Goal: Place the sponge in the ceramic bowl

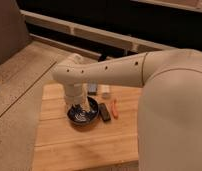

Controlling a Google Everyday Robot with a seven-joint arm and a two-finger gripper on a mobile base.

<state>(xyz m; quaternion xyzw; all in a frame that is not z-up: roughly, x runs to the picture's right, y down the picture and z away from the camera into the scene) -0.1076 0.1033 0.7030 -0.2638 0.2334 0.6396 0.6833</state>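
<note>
While the hand [83, 108] hangs low over the ceramic bowl [94, 118], you can see the sponge [92, 88] is outside it. It rests on the bench [59, 145] just past the bowl's far rim, near the pale cup [105, 92]. From the hand it lies farther back and slightly right (the wrist hides part of it). Whether the hand is wide, narrow or holding something, I cannot tell.

Black bar [104, 113] beside orange piece [114, 107]
</note>
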